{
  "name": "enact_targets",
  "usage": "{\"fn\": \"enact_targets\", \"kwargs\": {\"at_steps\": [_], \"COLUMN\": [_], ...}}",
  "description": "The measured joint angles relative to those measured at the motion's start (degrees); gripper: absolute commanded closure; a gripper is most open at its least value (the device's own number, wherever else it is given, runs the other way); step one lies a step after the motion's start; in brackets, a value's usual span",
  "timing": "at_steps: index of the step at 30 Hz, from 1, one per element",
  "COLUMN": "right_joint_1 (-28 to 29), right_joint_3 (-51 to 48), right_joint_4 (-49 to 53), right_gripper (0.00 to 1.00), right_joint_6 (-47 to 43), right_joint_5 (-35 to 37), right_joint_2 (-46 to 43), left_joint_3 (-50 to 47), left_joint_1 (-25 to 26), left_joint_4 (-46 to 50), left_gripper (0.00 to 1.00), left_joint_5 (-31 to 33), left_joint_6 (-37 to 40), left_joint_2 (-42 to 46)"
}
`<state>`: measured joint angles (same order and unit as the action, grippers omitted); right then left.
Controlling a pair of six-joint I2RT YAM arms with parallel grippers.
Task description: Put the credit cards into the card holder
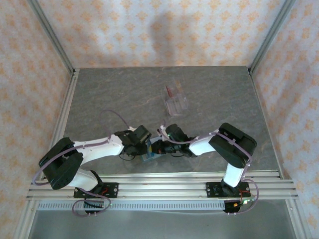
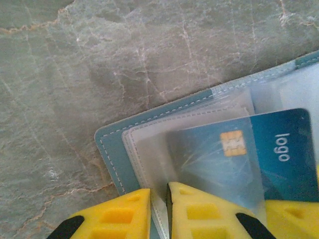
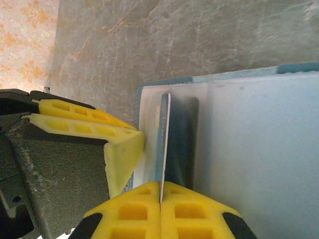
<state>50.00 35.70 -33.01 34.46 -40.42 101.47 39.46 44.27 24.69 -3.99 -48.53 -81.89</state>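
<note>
A teal card holder lies open on the grey table, its clear sleeves fanned out. My left gripper is slightly open at the edge of one clear sleeve. A blue credit card with a gold chip and the word "logo" sits partly inside that sleeve. My right gripper is shut on this card, seen edge-on and standing upright over the card holder. The left gripper's yellow fingers sit just left of the card. From above, both grippers meet over the holder.
A clear plastic stand with something reddish in it stands in the middle of the table, beyond the arms. Aluminium rails run along the near edge. Patterned walls close in the table on three sides.
</note>
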Motion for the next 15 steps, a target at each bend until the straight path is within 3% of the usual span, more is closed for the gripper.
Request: {"fn": "enact_targets", "kwargs": {"at_steps": [15], "right_joint_1": [1.03], "right_joint_3": [2.93], "right_joint_4": [6.23], "right_gripper": [0.85], "right_joint_6": [-2.38], "right_joint_5": [2.73], "right_joint_2": [0.02], "left_joint_3": [0.26], "left_joint_1": [-1.79], "left_joint_4": [1.57], "left_gripper": [0.78], "left_joint_5": [-1.53], "left_joint_6": [-0.72], "left_joint_2": [4.31]}}
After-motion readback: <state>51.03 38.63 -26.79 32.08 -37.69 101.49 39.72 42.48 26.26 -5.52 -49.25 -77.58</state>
